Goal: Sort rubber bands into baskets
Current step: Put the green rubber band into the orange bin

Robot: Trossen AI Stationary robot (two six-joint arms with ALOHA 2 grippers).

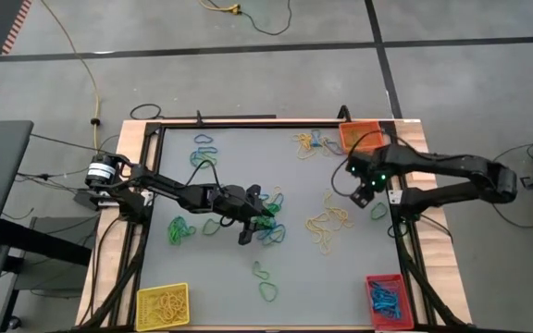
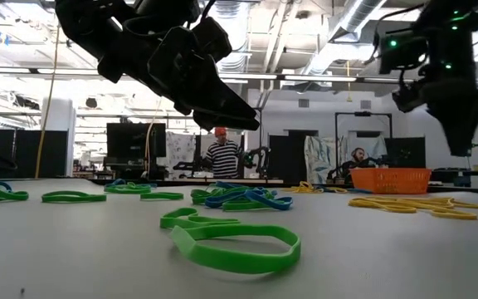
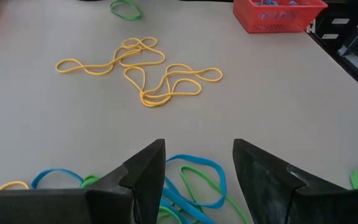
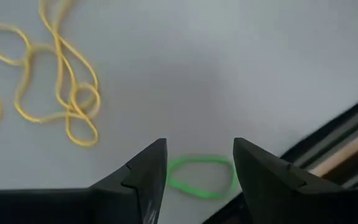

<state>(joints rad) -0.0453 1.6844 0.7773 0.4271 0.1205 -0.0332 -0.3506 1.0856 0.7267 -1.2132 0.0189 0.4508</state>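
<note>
Rubber bands [image 1: 327,220] are lying scattered over the table [image 1: 239,166]: light, limp, best pinched across one strand. Left gripper [image 1: 259,222] is hovering over the green-blue tangle [image 3: 191,186], fingers parted, holding nothing. Right gripper [image 4: 197,171] is hanging open above one green band [image 4: 201,176] near the table's right edge.
</note>
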